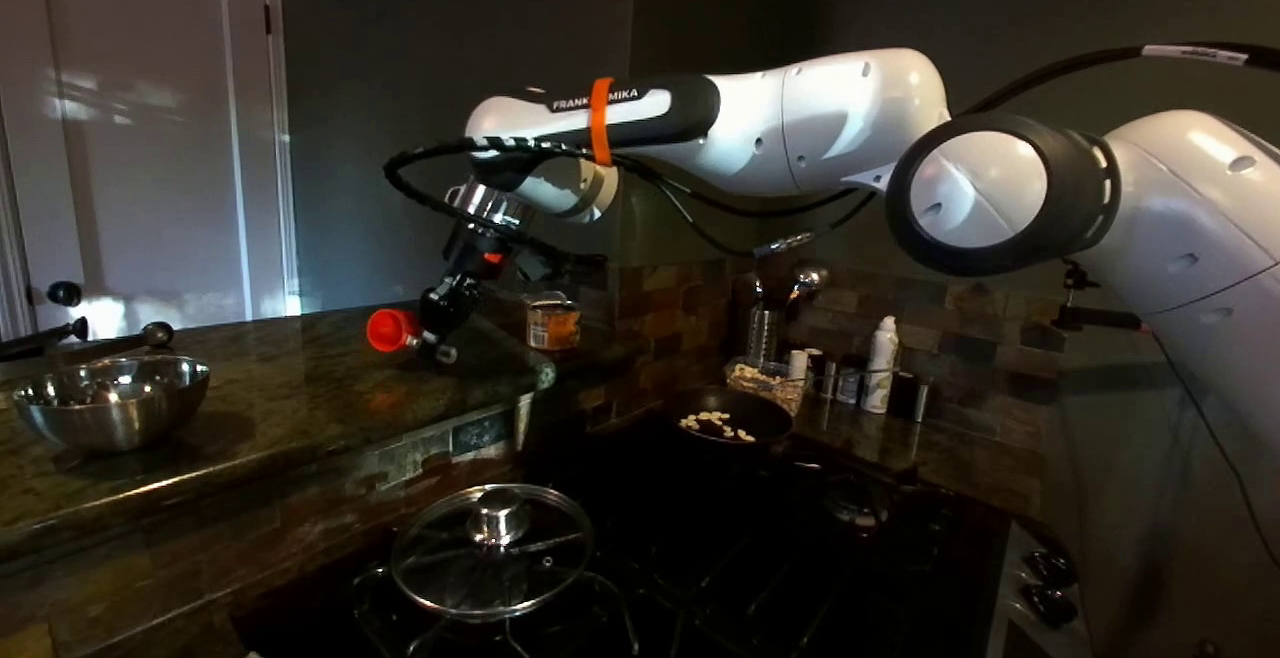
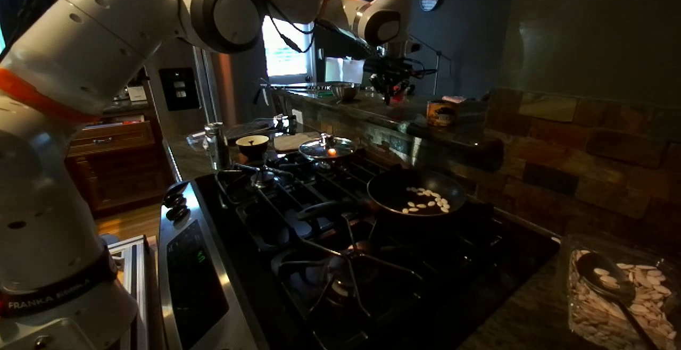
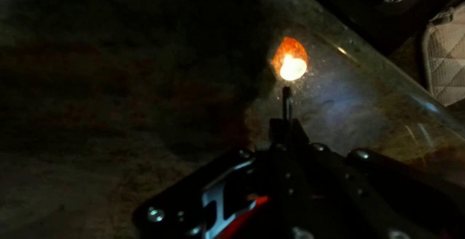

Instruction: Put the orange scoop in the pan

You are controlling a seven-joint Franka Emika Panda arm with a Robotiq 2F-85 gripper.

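Nearest my wrist camera: the dark gripper [image 3: 288,121], angled down over the raised stone counter [image 3: 109,181], fingers drawn in close. From an exterior view I read them as clamped on the orange scoop [image 1: 392,330]; its round cup juts out just beside the tips, tilted, up off the counter. How the handle sits between the pads I can't make out. Wrist view gives me a glowing orange-and-white spot [image 3: 290,61] just past the fingertips; can't tell what makes it. Near the fingers, on the same counter, an orange-labelled jar [image 1: 552,326] stands upright. Steel bowl [image 1: 110,408] also up there, on the far side of the fingers from the jar. Lower than the fingers, on the stovetop [image 2: 447,291]: a glass lid [image 1: 450,578] with a shiny knob [image 1: 498,520], and, well apart from the fingers, the pan [image 2: 385,196], pale oval pieces [image 2: 440,199] scattered over its base. Farther from the fingers than the pan, I note a clear tub [image 2: 571,299] of similar pieces, dark spoon [image 2: 612,289] resting in it.
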